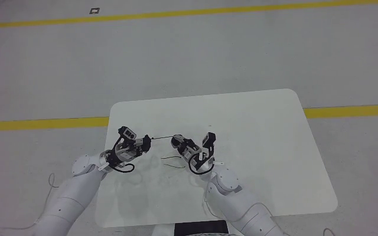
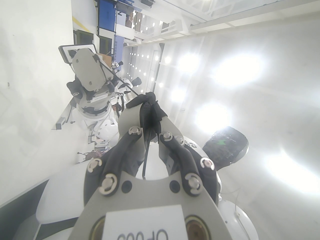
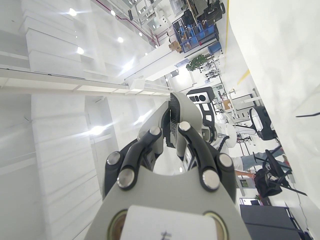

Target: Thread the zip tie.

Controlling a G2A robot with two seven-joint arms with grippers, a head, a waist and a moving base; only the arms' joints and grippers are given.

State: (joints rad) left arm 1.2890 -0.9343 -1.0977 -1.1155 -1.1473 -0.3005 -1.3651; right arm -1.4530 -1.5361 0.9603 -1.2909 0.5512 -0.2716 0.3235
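L: my left gripper point(image 2: 148, 106) clamped on zip tie point(image 1: 159, 138) | tie's long axis points straight at my right gripper point(image 1: 175, 140) | R: clenched, touching the tie's far end, hold unclear | both above counter point(image 1: 266, 118), left of its centre

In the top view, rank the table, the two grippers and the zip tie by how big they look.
1. table, by far the largest.
2. left gripper and right gripper: they look alike, so no ranking between them.
3. zip tie, a thin black strand between the two, smallest.
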